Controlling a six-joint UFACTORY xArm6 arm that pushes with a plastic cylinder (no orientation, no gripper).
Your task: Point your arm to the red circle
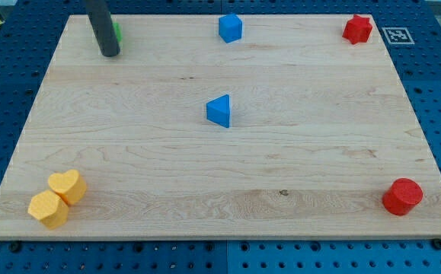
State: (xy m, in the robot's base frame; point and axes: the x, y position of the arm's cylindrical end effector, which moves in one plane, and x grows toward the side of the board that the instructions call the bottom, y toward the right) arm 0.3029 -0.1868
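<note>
wooden worktop [129,152] seen from above and in front, on a blue pegboard. i've no jaws at all — just a dark rod, so nothing to open or shut. my tip [110,53] sits near the view's top-left corner, touching or just beside a green block [118,32] that's mostly hidden behind the rod; shape can't be told.

the red circle [402,197], a squat cylinder, is at the view's bottom-right corner — well apart from my tip, opposite corner of the board. so the step in hand looks like the very start: approach not yet made.

next move, i'd judge: a slide right along the top twd the blue cube at top centre. the blue triangle [219,111] sits near mid-board, clear of that line. others lie off the path: red star [357,29] top right, yellow heart [68,186] & yellow hexagon [48,208] touching at bottom left.
</note>
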